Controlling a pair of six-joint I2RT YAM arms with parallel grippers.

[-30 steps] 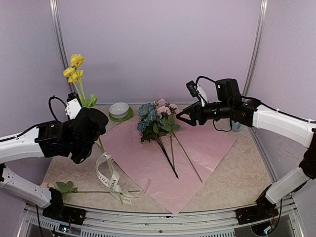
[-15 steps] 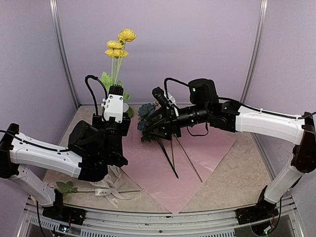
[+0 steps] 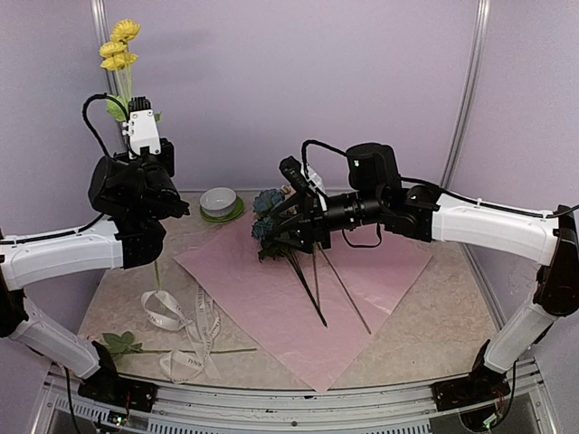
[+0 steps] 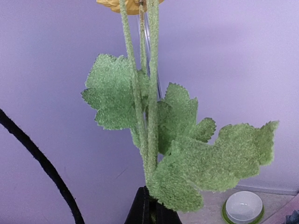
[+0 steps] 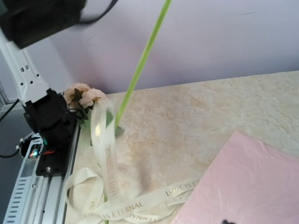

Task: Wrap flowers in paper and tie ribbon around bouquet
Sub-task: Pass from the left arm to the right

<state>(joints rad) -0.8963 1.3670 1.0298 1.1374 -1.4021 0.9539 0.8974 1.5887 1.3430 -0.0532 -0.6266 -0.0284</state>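
Left jaws: I see the left gripper pressed together on the stalks of the yellow sprig. It holds the sprig upright, high over the 9 o'clock side of the table. The leaves fan out just above the fingers. The long tail hangs down near the tabletop, and I cannot tell whether it touches.

Right jaws: The right gripper hovers high above the blooms on the sheet. Its own camera shows no fingers, but from above the dark jaws are partly apart and not closed on anything.

Flowers: The flowers, blue and pink heads, lie on the sheet with heads toward 12 o'clock. Their bare stems run toward 5 o'clock.

Paper: The paper lies flat and unfolded at the table's centre, one corner at 6 o'clock.

Ribbon: The ribbon sits in loose loops at 8 o'clock, just off the sheet's left edge. It is untied and well apart from the bunch.

Stray stem: A pink sprig lies along the near edge at 7 o'clock, beside the loops.

Bowl: The bowl stands at 11 o'clock, just beyond the sheet's far corner.

Done so far: As I judge it, only part of the bunch has been laid out.

Left to do: I reckon both sprigs must join the pile. Then the sheet gets rolled into a cone and tied, so this is early going.
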